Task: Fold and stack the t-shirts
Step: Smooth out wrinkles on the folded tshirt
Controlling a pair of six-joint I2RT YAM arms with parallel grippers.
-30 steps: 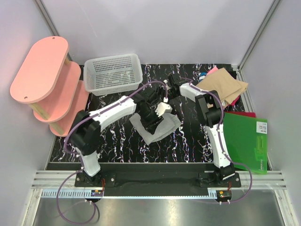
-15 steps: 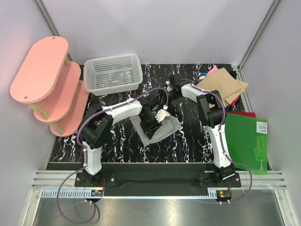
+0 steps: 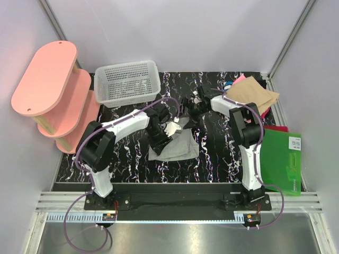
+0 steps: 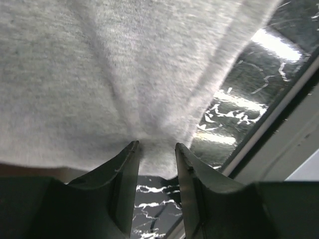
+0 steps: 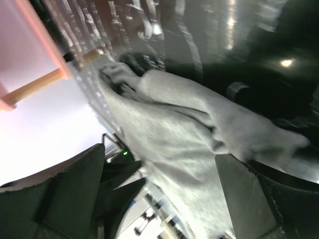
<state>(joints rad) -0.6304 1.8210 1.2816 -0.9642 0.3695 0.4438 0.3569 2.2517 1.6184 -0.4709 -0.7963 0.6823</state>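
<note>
Grey shirt [image 3: 177,148] lies rumpled and partly folded in the middle of the table [image 3: 132,159], between the two arms. Left gripper [image 4: 155,147] is part open just above the cloth near its edge, holding nothing, and the cloth lies in creases below the jaws. Right gripper [image 5: 160,154] has its jaws wide apart near the shirt's far edge and holds nothing that I can see. Tan shirt [image 3: 254,94] sits folded at the far right corner, well apart from the grey one. I judge the grey shirt light, limp and not fragile. It will sag and bunch wherever it is unsupported, and one pinch only drags it. I would grip at a hem or corner through all the layers, one gripper at each end of the same edge, so the fold lands flat. A thin pinch may slip out.
</note>
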